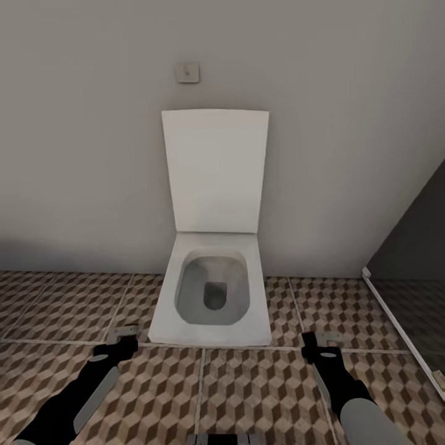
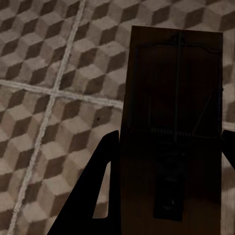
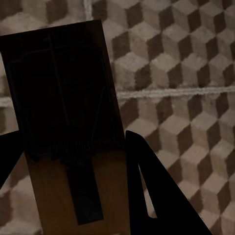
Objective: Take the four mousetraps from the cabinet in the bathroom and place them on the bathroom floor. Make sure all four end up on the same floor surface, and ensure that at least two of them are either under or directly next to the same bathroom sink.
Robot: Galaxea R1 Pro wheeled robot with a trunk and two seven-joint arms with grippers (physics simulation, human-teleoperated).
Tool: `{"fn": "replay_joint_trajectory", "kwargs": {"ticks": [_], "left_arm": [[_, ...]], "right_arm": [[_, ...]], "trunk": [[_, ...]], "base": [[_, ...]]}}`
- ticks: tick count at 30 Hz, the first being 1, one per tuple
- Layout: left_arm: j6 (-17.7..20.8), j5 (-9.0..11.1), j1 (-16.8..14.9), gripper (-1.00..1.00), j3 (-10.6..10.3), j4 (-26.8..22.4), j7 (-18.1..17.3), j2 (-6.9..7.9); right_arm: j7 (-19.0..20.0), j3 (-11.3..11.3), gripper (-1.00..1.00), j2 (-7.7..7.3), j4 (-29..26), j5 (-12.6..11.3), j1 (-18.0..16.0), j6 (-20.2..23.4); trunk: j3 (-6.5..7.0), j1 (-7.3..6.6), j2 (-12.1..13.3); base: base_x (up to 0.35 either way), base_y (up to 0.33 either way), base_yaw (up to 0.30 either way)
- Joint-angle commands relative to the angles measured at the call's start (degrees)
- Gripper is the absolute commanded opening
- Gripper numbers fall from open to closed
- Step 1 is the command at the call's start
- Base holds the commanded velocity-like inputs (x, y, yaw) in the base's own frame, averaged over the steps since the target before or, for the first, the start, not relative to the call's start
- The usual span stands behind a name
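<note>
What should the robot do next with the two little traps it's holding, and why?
Probably turn away from the toilet to look for the sink. The left gripper holds one mousetrap and the right gripper holds another mousetrap, both above the tiled floor, and what stands ahead is a toilet.

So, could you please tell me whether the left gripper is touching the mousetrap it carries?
Touching. In the left wrist view the mousetrap sits between the left gripper's fingers, its edge flush against the finger, above the bathroom floor.
</note>
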Motion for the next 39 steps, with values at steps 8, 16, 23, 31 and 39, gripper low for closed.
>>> {"fn": "replay_joint_trajectory", "kwargs": {"ticks": [8, 16, 23, 31, 39], "left_arm": [[0.11, 0.4, -0.14, -1.0, 0.9, -0.13, 0.73, 0.36], [0.07, 0.41, -0.15, -1.0, 1.04, -0.17, 0.75, 0.83], [-0.1, 0.34, -0.15, -1.0, 1.11, -0.46, 0.75, 0.81], [-0.03, 0.32, -0.15, -1.0, 1.02, -0.39, 0.77, 0.4], [-0.06, 0.33, -0.15, -1.0, 0.93, -0.54, 0.76, 0.45]], "right_arm": [[0.04, -0.37, -1.0, 0.17, 0.4, 0.14, -0.12, 0.03], [0.04, -0.41, -1.0, 0.19, 0.51, 0.12, -0.13, -0.25], [0.04, -0.39, -1.0, 0.24, 0.52, 0.12, -0.13, -0.18], [0.04, -0.39, -1.0, 0.2, 0.51, 0.12, -0.13, -0.06], [0.04, -0.39, -1.0, 0.23, 0.52, 0.12, -0.13, -0.05]], "trunk": [[-1.83, 0.19, -0.13], [-3.38, 0.37, -0.23], [-3.38, 0.37, -0.23], [-3.38, 0.37, -0.23], [-3.38, 0.37, -0.23]], "base": [[0.0, 0.0, 0.0], [0.0, 0.0, 0.0], [0.0, 0.0, 0.0], [0.077, 0.102, 0.0], [0.13, 0.144, 0.0]]}}
